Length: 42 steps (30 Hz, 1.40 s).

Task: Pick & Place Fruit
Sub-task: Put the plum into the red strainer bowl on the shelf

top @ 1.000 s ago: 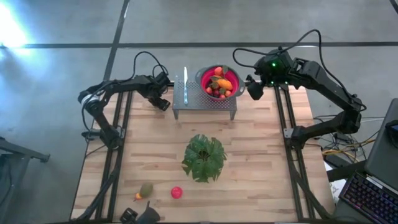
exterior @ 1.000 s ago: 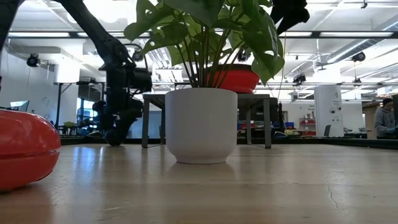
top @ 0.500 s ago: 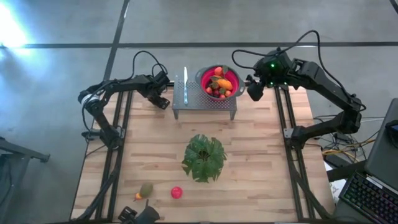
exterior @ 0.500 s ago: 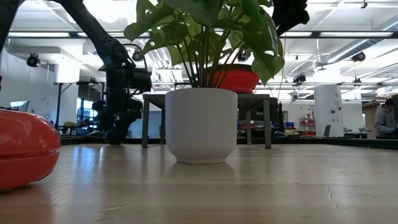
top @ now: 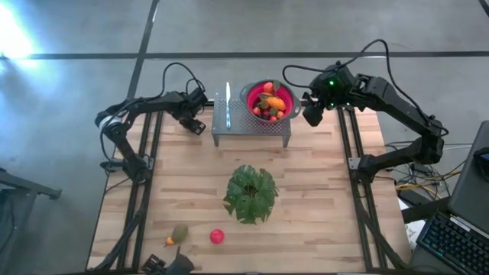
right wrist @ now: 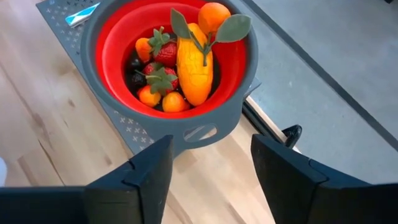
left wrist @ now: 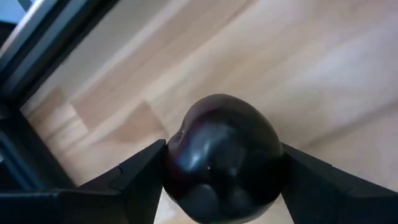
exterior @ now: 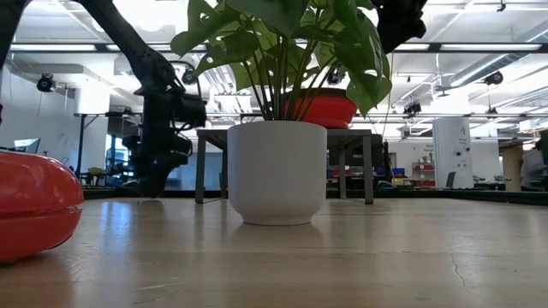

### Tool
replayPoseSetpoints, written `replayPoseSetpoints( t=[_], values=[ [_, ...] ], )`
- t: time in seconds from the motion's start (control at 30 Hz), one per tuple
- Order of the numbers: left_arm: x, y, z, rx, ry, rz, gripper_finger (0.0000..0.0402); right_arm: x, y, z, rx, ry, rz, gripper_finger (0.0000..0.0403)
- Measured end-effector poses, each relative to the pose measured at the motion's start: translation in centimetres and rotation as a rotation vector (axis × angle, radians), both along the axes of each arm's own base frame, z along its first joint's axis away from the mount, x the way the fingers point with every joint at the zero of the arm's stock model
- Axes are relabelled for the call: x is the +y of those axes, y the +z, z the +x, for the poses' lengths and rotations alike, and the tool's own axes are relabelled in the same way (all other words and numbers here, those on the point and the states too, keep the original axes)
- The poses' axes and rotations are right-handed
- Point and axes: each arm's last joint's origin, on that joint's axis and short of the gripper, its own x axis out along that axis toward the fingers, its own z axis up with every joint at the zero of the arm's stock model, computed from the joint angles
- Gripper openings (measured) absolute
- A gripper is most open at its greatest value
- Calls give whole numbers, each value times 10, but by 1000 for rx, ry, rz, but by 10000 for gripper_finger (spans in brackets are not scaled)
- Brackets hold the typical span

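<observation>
Left pincer [left wrist: 221,186]: clenching one dark purple round fruit [left wrist: 222,158] between its two fingers; fruit's underside is being cut off by the frame edge. In the high view this pincer [top: 195,122] is sitting over the tabletop [top: 321,198] at about 10 o'clock, just beside the metal stand [top: 252,122].

Right pincer [right wrist: 208,168]: fingers are standing apart, gripping nothing. In the high view it [top: 312,113] is hovering at about 1 o'clock, just beside the red colander bowl [top: 246,98].

Bowl contents, right wrist view: one yellow-orange oblong fruit [right wrist: 194,65] with leaves, one orange [right wrist: 214,14], two strawberries [right wrist: 163,52], several small orange and dark pieces partly hiding each other; exact count cannot be told.

Loose fruit, tabletop at about 7 o'clock: one red fruit [top: 217,236], one olive-green fruit [top: 179,232], one small orange piece [top: 168,241].

One potted plant [top: 250,193] is standing at centre, masking most of the bowl in the low view. One knife [top: 228,105] is lying on the stand.
</observation>
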Motion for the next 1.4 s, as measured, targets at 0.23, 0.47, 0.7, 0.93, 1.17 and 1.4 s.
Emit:
replayPoseSetpoints(
  t=[0.23, 0.47, 0.7, 0.93, 1.17, 1.4],
  values=[
    [-15, 30, -14, -3, -15, 5, 274, 0, 0, 0, 3, 6, -4, 201],
    [-43, 86, -34, -227, -19, 86, 274, 0, 0, 1, 2, 15, -13, 211],
    [-76, 129, -49, -529, -95, 127, 274, 8, 1, 6, -6, 68, -24, 232],
    [-102, 147, -39, -867, -297, 78, 274, 32, 2, 25, -61, 217, -70, 261],
    [-123, 139, -17, -1077, -494, 7, 274, 85, -7, 45, -54, 413, -190, 287],
    [-147, 138, 4, -1206, -644, -21, 274, 150, -29, 50, -3, 475, -410, 298]
  ],
)
